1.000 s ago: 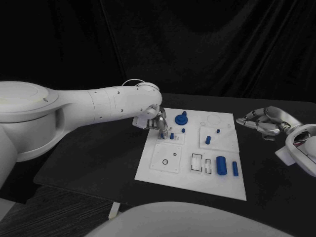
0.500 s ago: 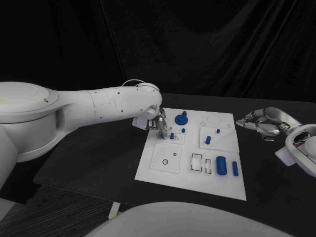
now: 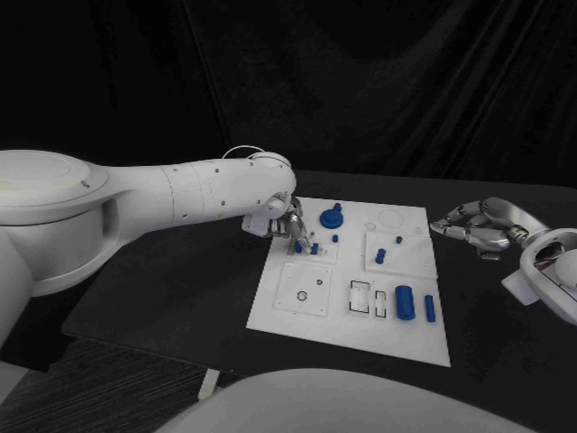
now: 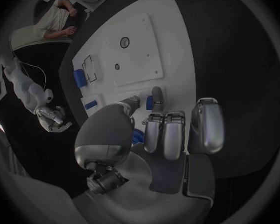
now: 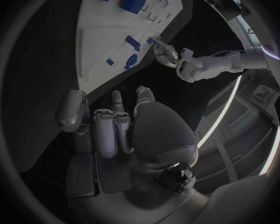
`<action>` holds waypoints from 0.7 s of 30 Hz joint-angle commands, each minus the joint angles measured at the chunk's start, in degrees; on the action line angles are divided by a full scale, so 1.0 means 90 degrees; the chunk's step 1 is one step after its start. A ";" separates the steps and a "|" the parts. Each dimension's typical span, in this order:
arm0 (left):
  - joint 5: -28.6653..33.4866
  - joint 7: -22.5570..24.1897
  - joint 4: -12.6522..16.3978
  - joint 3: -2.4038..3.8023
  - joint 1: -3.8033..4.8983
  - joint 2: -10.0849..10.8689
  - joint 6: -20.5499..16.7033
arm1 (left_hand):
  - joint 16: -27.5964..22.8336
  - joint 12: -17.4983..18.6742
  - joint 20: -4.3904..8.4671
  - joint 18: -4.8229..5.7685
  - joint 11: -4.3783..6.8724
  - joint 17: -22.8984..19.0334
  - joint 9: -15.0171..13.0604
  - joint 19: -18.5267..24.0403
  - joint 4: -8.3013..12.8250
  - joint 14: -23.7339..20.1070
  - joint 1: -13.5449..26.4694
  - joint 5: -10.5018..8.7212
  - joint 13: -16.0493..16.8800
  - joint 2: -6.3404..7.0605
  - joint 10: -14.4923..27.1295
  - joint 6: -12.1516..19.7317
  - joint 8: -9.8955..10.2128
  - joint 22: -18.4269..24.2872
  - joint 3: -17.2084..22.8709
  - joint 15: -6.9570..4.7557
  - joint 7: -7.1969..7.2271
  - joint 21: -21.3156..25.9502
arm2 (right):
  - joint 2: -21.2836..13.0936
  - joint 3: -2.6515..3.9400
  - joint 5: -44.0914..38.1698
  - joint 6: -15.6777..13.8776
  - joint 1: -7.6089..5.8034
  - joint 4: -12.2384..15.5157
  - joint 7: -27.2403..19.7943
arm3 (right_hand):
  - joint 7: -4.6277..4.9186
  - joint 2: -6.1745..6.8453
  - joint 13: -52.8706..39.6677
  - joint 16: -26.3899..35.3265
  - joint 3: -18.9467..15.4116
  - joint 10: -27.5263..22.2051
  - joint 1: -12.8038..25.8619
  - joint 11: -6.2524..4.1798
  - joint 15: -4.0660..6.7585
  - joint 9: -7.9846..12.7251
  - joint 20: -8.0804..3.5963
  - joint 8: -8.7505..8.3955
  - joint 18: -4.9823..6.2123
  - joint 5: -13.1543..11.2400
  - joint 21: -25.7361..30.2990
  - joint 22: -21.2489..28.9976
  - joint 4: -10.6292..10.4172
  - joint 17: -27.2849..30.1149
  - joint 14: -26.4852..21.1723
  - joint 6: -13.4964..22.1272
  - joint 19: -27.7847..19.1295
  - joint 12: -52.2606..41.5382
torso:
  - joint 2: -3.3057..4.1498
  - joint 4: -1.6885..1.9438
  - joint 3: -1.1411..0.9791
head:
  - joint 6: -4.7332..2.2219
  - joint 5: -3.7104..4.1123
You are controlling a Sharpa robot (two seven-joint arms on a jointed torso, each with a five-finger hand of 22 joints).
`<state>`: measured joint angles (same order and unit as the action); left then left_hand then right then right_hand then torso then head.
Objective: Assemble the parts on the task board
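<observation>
- left hand sits over the far-left part of the task board, fingertips down, pinching a small blue peg upright above the plate
- peg's long axis looks near vertical, directly under the fingers; the seating spot is likely straight below
- right hand hovers off the board's right edge over the bench, fingers curled, holding nothing
- left hand is clearly nearer; loose blue parts lie near the board's front
</observation>
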<state>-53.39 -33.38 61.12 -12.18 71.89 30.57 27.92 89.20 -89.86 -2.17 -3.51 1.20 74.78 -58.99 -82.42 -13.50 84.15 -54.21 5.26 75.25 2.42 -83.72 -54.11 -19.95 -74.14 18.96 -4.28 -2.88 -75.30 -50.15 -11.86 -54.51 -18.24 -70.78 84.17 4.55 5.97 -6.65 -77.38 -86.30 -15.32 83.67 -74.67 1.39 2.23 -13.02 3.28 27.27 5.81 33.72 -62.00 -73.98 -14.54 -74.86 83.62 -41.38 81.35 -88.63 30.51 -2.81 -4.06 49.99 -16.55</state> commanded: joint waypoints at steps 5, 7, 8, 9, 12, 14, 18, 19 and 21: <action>0.0040 0.0038 0.0002 0.0005 -0.0017 0.0002 -0.0093 | 0.0089 -0.0016 -0.0049 -0.0013 -0.0019 0.1691 0.0078 0.0010 -0.0057 0.0650 0.0131 -0.0157 0.1639 0.0017 -0.0698 -0.0126 0.0140 -0.1228 -0.0399 0.0051 -0.0002 0.0100 | -0.0001 0.0005 -0.0029 0.0081 0.0021 -0.0004 0.0132 | 0.0019 -0.0185 -0.0800 0.0106 0.0230 0.0322 -0.0422 -0.0027 0.0065 0.0075 0.0006 -0.0083 -0.0008 0.0098 0.0131 -0.0928 -0.0007 -0.0732 0.0503 -0.0035 -0.0053 0.0192 | 0.0001 0.0001 -0.0002 | 0.0001 0.0009; 0.0040 0.0039 0.0004 0.0005 -0.0017 0.0006 -0.0115 | 0.0089 -0.0016 -0.0048 -0.0014 -0.0012 0.1691 0.0053 0.0011 -0.0076 0.0650 0.0116 -0.0168 0.1639 0.0005 -0.0698 -0.0175 0.0102 -0.1227 -0.0450 0.0048 0.0011 0.0104 | 0.0001 0.0005 -0.0029 0.0089 0.0023 -0.0006 0.0135 | 0.0019 -0.0185 -0.0800 0.0106 0.0230 0.0322 -0.0422 -0.0027 0.0065 0.0075 0.0006 -0.0083 -0.0008 0.0098 0.0131 -0.0928 -0.0007 -0.0732 0.0503 -0.0035 -0.0053 0.0192 | -0.0001 0.0000 -0.0002 | 0.0001 0.0006; 0.0040 0.0043 0.0006 0.0005 -0.0018 0.0007 -0.0138 | 0.0089 -0.0016 -0.0047 -0.0015 -0.0010 0.1691 0.0047 0.0011 -0.0078 0.0650 0.0110 -0.0168 0.1639 0.0002 -0.0698 -0.0182 0.0095 -0.1227 -0.0461 0.0047 0.0013 0.0104 | 0.0003 0.0005 -0.0029 0.0094 0.0025 -0.0007 0.0138 | 0.0019 -0.0185 -0.0800 0.0106 0.0230 0.0322 -0.0422 -0.0027 0.0065 0.0075 0.0006 -0.0083 -0.0008 0.0098 0.0131 -0.0928 -0.0007 -0.0732 0.0503 -0.0035 -0.0053 0.0192 | -0.0001 0.0000 -0.0003 | 0.0001 0.0006; 0.0040 0.0048 0.0007 0.0005 -0.0018 0.0009 -0.0158 | 0.0089 -0.0016 -0.0047 -0.0015 -0.0010 0.1691 0.0046 0.0011 -0.0078 0.0650 0.0109 -0.0168 0.1639 0.0002 -0.0698 -0.0183 0.0094 -0.1227 -0.0462 0.0047 0.0014 0.0104 | 0.0004 0.0005 -0.0029 0.0098 0.0026 -0.0008 0.0140 | 0.0019 -0.0185 -0.0800 0.0106 0.0230 0.0322 -0.0422 -0.0027 0.0065 0.0075 0.0006 -0.0083 -0.0008 0.0098 0.0131 -0.0928 -0.0007 -0.0732 0.0503 -0.0035 -0.0053 0.0192 | -0.0002 -0.0001 -0.0002 | 0.0001 0.0003; 0.0040 0.0065 0.0016 0.0005 -0.0019 0.0016 -0.0217 | 0.0089 -0.0016 -0.0047 -0.0014 -0.0009 0.1691 0.0040 0.0008 -0.0082 0.0650 0.0106 -0.0169 0.1639 0.0002 -0.0698 -0.0189 0.0086 -0.1228 -0.0475 0.0046 0.0015 0.0100 | 0.0007 0.0005 -0.0029 0.0109 0.0029 -0.0011 0.0146 | 0.0019 -0.0184 -0.0801 0.0108 0.0236 0.0323 -0.0431 -0.0026 0.0065 0.0076 0.0006 -0.0084 -0.0008 0.0101 0.0135 -0.0927 -0.0005 -0.0729 0.0502 -0.0036 -0.0054 0.0191 | -0.0002 -0.0001 -0.0004 | 0.0001 -0.0003; 0.0040 0.0072 0.0021 0.0005 -0.0019 0.0020 -0.0239 | 0.0089 -0.0016 -0.0046 -0.0015 -0.0005 0.1691 0.0022 0.0009 -0.0091 0.0650 0.0098 -0.0171 0.1639 -0.0003 -0.0698 -0.0203 0.0068 -0.1227 -0.0502 0.0044 0.0020 0.0103 | 0.0008 0.0005 -0.0029 0.0113 0.0029 -0.0012 0.0148 | 0.0019 -0.0184 -0.0801 0.0108 0.0236 0.0323 -0.0431 -0.0026 0.0065 0.0076 0.0006 -0.0084 -0.0008 0.0101 0.0135 -0.0927 -0.0005 -0.0729 0.0502 -0.0036 -0.0054 0.0191 | -0.0002 -0.0003 -0.0003 | 0.0001 -0.0007; 0.0040 0.0110 0.0040 0.0005 -0.0020 0.0034 -0.0320 | 0.0089 -0.0016 -0.0038 -0.0014 0.0010 0.1691 -0.0070 0.0004 -0.0106 0.0650 0.0037 -0.0156 0.1639 -0.0027 -0.0698 -0.0230 -0.0012 -0.1229 -0.0585 0.0032 0.0038 0.0099 | 0.0012 0.0005 -0.0029 0.0128 0.0032 -0.0017 0.0159 | 0.0019 -0.0184 -0.0801 0.0108 0.0236 0.0323 -0.0431 -0.0026 0.0065 0.0076 0.0006 -0.0084 -0.0008 0.0101 0.0135 -0.0927 -0.0005 -0.0729 0.0502 -0.0036 -0.0054 0.0191 | 0.0000 -0.0002 -0.0002 | 0.0001 0.0001; 0.0040 0.0115 0.0042 0.0005 -0.0020 0.0036 -0.0331 | 0.0089 -0.0016 -0.0038 -0.0014 0.0010 0.1691 -0.0070 0.0004 -0.0106 0.0650 0.0037 -0.0156 0.1639 -0.0027 -0.0698 -0.0230 -0.0012 -0.1229 -0.0585 0.0032 0.0038 0.0099 | 0.0013 0.0005 -0.0029 0.0131 0.0032 -0.0018 0.0161 | 0.0019 -0.0184 -0.0801 0.0108 0.0236 0.0323 -0.0431 -0.0026 0.0065 0.0076 0.0006 -0.0084 -0.0008 0.0101 0.0135 -0.0927 -0.0005 -0.0729 0.0502 -0.0036 -0.0054 0.0191 | 0.0001 -0.0002 -0.0002 | 0.0001 -0.0002; 0.0040 0.0129 0.0052 0.0005 -0.0020 0.0041 -0.0375 | 0.0089 -0.0016 -0.0032 -0.0013 0.0017 0.1691 -0.0120 0.0000 -0.0106 0.0650 -0.0011 -0.0108 0.1639 -0.0048 -0.0698 -0.0219 -0.0045 -0.1231 -0.0621 0.0027 0.0046 0.0095 | 0.0015 0.0005 -0.0029 0.0140 0.0033 -0.0022 0.0167 | 0.0019 -0.0184 -0.0801 0.0108 0.0236 0.0323 -0.0431 -0.0026 0.0065 0.0076 0.0006 -0.0084 -0.0008 0.0101 0.0135 -0.0927 -0.0005 -0.0729 0.0502 -0.0036 -0.0054 0.0191 | 0.0002 0.0001 -0.0002 | 0.0001 0.0000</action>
<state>-53.40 -33.24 61.39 -12.18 71.81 30.98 25.93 89.20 -89.86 -2.17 -3.51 1.21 74.78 -59.19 -82.42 -13.91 84.15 -54.24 4.85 75.25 2.40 -83.72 -55.09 -19.39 -74.14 16.36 -4.28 -2.65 -75.29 -50.03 -11.86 -54.52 -17.55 -70.66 84.02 4.95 5.98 -6.87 -77.38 -86.30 -15.31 83.67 -74.89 1.40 2.23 -12.99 3.28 27.12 5.81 33.73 -62.00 -73.98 -14.54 -74.86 83.62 -41.39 81.35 -88.64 30.50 -2.81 -4.08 49.99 -16.56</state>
